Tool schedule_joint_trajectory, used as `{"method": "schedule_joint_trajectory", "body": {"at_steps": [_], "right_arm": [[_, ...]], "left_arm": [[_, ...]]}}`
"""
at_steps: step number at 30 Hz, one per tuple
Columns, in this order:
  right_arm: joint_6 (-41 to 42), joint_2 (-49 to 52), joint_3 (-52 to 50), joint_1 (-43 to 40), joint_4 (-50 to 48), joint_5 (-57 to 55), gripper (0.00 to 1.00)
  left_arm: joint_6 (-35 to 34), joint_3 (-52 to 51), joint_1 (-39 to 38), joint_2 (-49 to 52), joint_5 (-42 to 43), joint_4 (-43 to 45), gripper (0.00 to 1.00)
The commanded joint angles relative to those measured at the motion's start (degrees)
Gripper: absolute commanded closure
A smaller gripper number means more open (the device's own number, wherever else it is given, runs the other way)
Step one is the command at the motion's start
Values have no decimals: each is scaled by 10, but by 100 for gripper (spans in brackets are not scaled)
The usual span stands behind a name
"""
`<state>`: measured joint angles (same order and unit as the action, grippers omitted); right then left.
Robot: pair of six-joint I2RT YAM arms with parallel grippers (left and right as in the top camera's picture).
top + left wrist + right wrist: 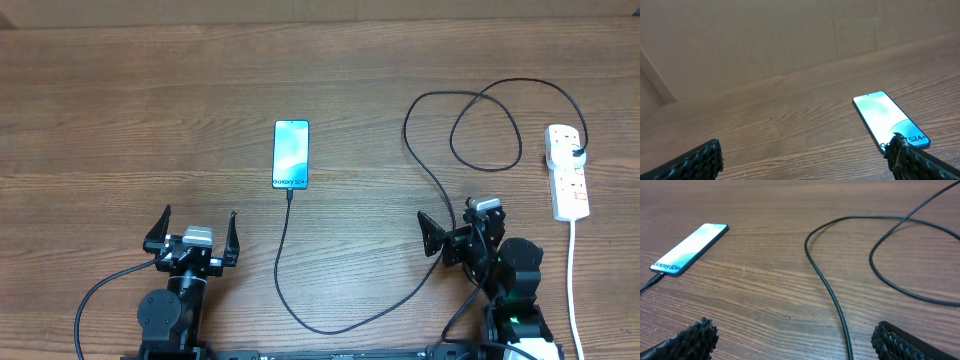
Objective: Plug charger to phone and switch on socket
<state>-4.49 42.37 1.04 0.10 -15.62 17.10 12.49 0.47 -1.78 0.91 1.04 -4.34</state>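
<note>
The phone [291,153] lies flat in the middle of the table with its teal screen up; it also shows in the left wrist view [890,119] and the right wrist view [690,248]. The charger [300,300], a thin black cable, meets the phone's near end, curves right under my right gripper [447,222], loops, and reaches the socket [567,180], a white strip at the far right. My left gripper [199,218] stands open, left of and nearer than the phone, holding nothing [805,152]. The right gripper [792,332] is open over the cable [840,310].
The socket's white cord [573,290] runs down the right side toward the front edge. A black plug [578,152] sits in the strip's upper part. A wall rises beyond the table's far edge [790,75].
</note>
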Motion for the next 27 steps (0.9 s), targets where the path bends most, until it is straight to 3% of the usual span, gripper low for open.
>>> {"method": "schedule_joint_trajectory", "body": {"at_steps": [1,10,27], "right_arm": [[3,-28,-6,2,40,-10,0],[3,-126,-6,2,191,-42,0],[3,-399,-6,2,192,-42,0]], "left_arm": [[12,-2,-1,-6,3,-1,0],[12,-2,-1,-6,3,-1,0],[12,-2,-1,-6,3,-1,0]]}}
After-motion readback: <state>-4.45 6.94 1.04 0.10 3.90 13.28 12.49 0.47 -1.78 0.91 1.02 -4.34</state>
